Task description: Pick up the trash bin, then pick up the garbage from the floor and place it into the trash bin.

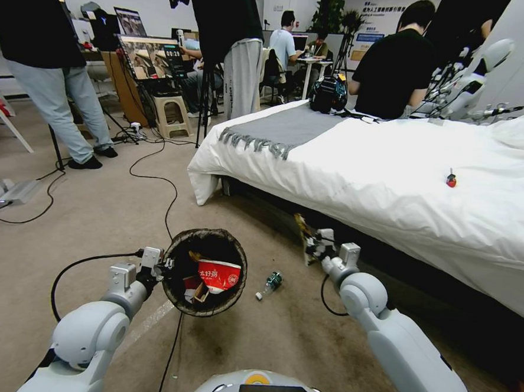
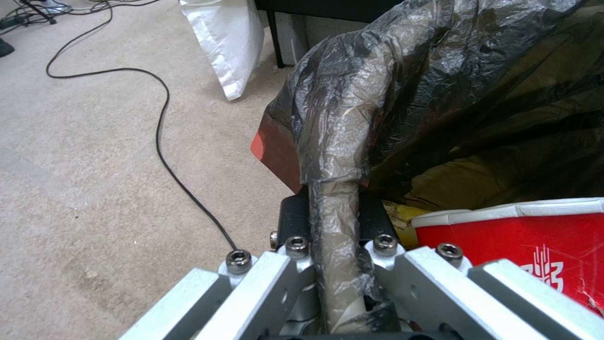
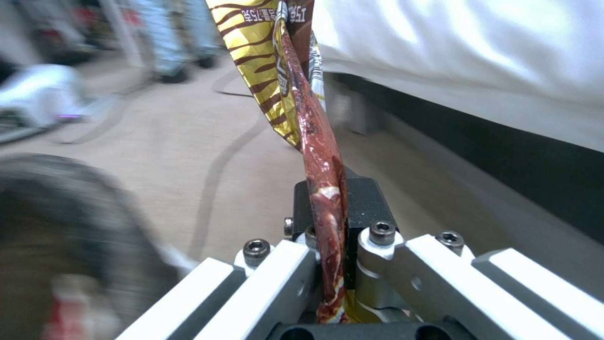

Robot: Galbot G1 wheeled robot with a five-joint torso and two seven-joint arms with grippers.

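floor [image 1: 95, 221]: beige carpet | on it: plastic bottle [image 1: 269, 284], black cables [image 1: 156, 180] | bed [image 1: 394, 168] stands alongside

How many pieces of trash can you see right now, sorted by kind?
Paper cups: 1, red cup inside the trash bin
Snack wrappers: 1, yellow wrapper pinched in the right gripper
Plastic bottles: 1, bottle lying on the floor
Cardboard boxes: 1, small open box inside the trash bin
Total: at least 4

- The bin [image 1: 205, 272], with a cup [image 1: 218, 275] in it, hangs above the floor [image 1: 65, 225], left of the bottle [image 1: 269, 284].
- The bottle lies on the floor near the bed's [image 1: 393, 174] front edge.
- A cable [image 1: 156, 180] runs behind the bin.
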